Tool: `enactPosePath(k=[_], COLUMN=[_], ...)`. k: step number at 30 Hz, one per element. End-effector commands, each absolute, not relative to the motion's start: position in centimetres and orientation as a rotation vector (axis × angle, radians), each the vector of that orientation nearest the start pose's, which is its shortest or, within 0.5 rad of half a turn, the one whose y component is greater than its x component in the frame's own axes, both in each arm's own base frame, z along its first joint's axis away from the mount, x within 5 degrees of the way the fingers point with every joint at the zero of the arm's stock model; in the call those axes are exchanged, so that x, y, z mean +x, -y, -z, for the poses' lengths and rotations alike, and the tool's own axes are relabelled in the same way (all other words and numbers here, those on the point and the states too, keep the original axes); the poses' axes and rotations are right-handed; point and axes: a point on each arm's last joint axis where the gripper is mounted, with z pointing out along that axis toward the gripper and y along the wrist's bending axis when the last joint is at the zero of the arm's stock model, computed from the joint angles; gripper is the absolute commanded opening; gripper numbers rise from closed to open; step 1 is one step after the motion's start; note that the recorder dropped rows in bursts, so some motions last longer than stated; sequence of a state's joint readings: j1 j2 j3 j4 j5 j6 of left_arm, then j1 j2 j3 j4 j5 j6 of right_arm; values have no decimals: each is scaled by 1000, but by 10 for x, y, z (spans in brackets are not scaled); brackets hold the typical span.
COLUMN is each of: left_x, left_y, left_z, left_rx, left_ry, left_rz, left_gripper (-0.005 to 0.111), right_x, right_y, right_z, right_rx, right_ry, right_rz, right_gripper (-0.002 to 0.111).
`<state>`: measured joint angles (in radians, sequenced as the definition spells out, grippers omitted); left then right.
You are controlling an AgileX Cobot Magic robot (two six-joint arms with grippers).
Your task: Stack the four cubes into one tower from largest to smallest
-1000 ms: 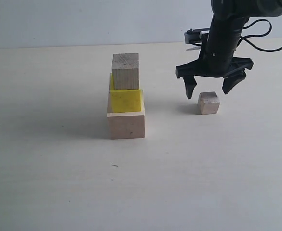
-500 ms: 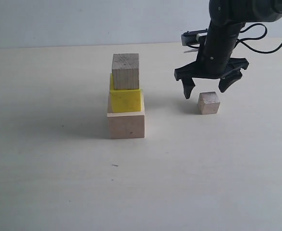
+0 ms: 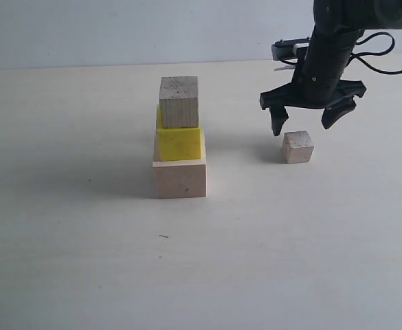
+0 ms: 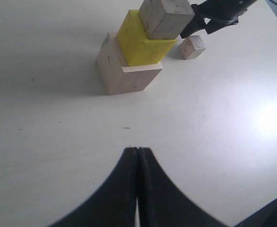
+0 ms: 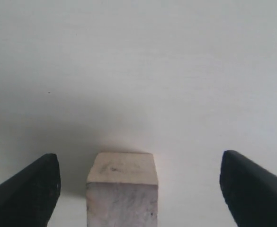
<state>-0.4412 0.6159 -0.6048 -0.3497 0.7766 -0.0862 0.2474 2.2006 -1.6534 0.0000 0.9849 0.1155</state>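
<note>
While scanning the table [image 3: 84, 268], finds right gripper [image 3: 304, 128] spread wide above small cube [image 3: 297, 146], resting flat, three o'clock of upright tower [image 3: 179, 137]; left gripper [image 4: 137, 151] pinched closed.

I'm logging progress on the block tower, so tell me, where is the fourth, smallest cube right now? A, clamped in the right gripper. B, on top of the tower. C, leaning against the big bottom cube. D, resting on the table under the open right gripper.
D: the small cube sits on the table, apart from the three-cube stack, with the right gripper open just above it and not gripping it.
</note>
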Motion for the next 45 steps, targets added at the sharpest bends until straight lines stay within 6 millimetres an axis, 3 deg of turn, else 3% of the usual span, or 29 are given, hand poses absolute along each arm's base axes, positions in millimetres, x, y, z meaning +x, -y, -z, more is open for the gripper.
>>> enactPosePath(k=[1, 10, 17, 25, 39, 45], left_x=[89, 89, 89, 89, 89, 89], left_y=[67, 67, 67, 67, 67, 67], left_z=[-304, -304, -304, -304, -305, -305], left_rx=[246, 246, 246, 245, 246, 245], left_ry=[-2294, -2294, -2294, -2292, -2285, -2285], left_rz=[697, 697, 697, 697, 694, 696], left_gripper=[0, 0, 0, 0, 0, 0], right_x=[430, 430, 429, 429, 427, 427], right_y=[-113, -112, -113, -112, -112, -112], right_z=[-148, -147, -128, -126, -126, -126], right_rx=[-205, -210, -206, -208, -211, -217], right_ry=[-3011, -3018, -3077, -3080, -3101, -3105], right_rz=[-133, -120, -120, -107, -103, -100], right_gripper=[85, 85, 85, 81, 44, 9])
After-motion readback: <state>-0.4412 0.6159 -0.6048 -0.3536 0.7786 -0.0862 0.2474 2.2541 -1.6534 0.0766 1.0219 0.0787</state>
